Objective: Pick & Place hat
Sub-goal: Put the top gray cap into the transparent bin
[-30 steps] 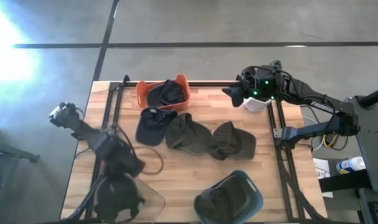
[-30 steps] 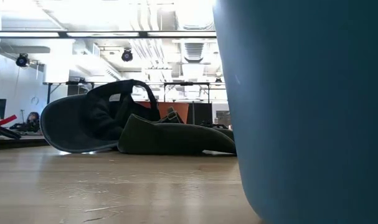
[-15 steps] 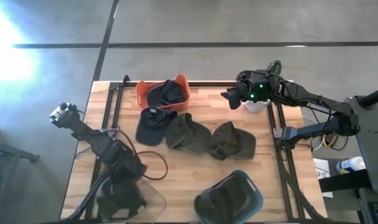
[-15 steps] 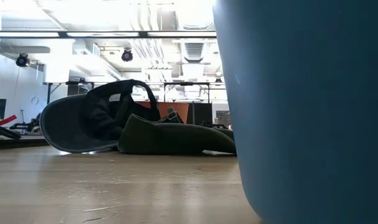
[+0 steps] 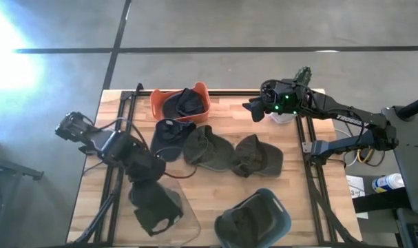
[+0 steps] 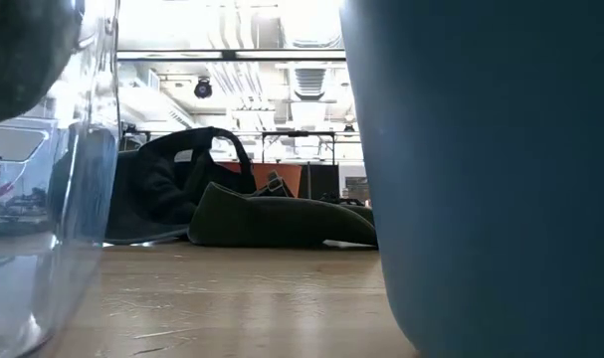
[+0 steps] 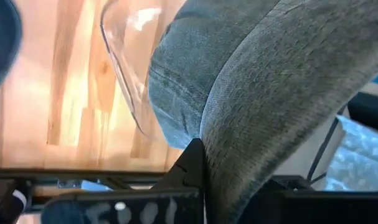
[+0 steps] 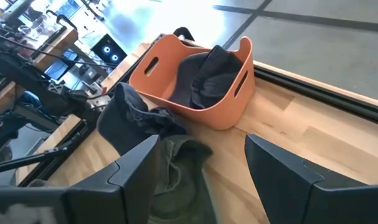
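My left gripper [image 5: 148, 180] is shut on a dark grey-green hat [image 5: 153, 210] that hangs into a clear container [image 5: 174, 219] at the table's near left. That hat fills about half of the left wrist view [image 7: 269, 93]. My right gripper [image 8: 201, 180] is open above the far right of the table [image 5: 252, 109] and touches nothing. A navy cap [image 5: 169, 136] and two olive caps [image 5: 207, 148] [image 5: 257, 155] lie on the table's middle. An orange bin [image 5: 202, 93] at the far edge holds a dark hat [image 8: 207, 74]. A blue bin [image 5: 281, 217] at the near edge holds another. My left gripper holds the grey-green hat by an upper fold of its cloth [image 7: 223, 155], pinched between the two fingers from above, slanting toward the near edge. The hat hangs below the fingers, its lower part [image 5: 155, 219] inside the clear container. The cloth hides one fingertip.
In the low view the blue bin's wall [image 6: 481, 179] fills the right and the clear container's wall [image 6: 73, 199] stands at the left, with the navy cap [image 6: 172, 184] and an olive cap [image 6: 282, 221] between them. Black frame rails [image 5: 306, 138] run along both table sides.
My left gripper has swung toward the table's right with the hat still in its hold. The clear container has slid to the right with it and now shows at the low view's left. My right gripper has sunk slightly.
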Available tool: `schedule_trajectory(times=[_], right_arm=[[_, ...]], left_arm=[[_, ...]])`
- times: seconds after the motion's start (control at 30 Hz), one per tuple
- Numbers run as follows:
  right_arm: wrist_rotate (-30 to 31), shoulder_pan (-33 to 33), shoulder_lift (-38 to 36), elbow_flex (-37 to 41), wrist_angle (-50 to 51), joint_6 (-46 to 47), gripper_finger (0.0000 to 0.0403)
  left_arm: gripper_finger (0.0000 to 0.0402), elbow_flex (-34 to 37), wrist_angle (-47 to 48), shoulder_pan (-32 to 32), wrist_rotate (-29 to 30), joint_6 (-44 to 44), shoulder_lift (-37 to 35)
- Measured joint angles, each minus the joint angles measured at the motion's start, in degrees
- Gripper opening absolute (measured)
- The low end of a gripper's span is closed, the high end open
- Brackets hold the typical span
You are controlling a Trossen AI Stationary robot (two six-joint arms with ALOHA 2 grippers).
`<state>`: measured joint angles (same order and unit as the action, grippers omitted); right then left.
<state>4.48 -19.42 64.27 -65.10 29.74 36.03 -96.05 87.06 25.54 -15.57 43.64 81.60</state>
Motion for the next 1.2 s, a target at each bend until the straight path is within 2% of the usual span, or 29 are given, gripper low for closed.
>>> schedule_trajectory(times=[0.13, 0.3, 0.4, 0.67, 0.87, 1.0, 1.1, 1.2], right_arm=[[-0.4, 0.0, 0.0, 0.1, 0.0, 0.0, 0.0228], [-1.9, 0.0, 0.0, 0.1, 0.1, 0.6, 0.0228], [-2.0, 0.0, 0.0, 0.1, 0.1, 1.1, 0.0228], [-2.1, 0.0, 0.0, 0.1, 1.0, 1.3, 0.0228], [-2.1, 0.0, 0.0, 0.1, 3.4, 1.5, 0.0228], [-2.0, 0.0, 0.0, 0.1, 4.0, 1.5, 0.0228], [-1.9, 0.0, 0.0, 0.1, 4.1, 1.5, 0.0228], [-1.9, 0.0, 0.0, 0.1, 4.1, 1.3, 0.0228]], left_arm=[[0.0012, -3.1, -0.4, -1.0, 1.6, 0.2, 0.0], [0.0012, -5.3, -9.8, -1.9, 6.8, -1.9, 0.0], [0.0012, -4.9, -13.6, -1.9, 7.6, -5.2, 0.2], [0.0012, -1.4, -3.6, -1.2, 7.5, -16.9, 4.5], [0.0012, 2.8, -3.9, -0.1, 1.3, -26.6, 8.2], [0.0012, 4.3, -0.3, 1.6, -3.7, -31.5, 11.1], [0.0012, 4.2, 2.9, 2.8, -6.1, -33.8, 13.0], [0.0012, 4.3, 1.4, 3.0, -11.5, -34.6, 13.9]])
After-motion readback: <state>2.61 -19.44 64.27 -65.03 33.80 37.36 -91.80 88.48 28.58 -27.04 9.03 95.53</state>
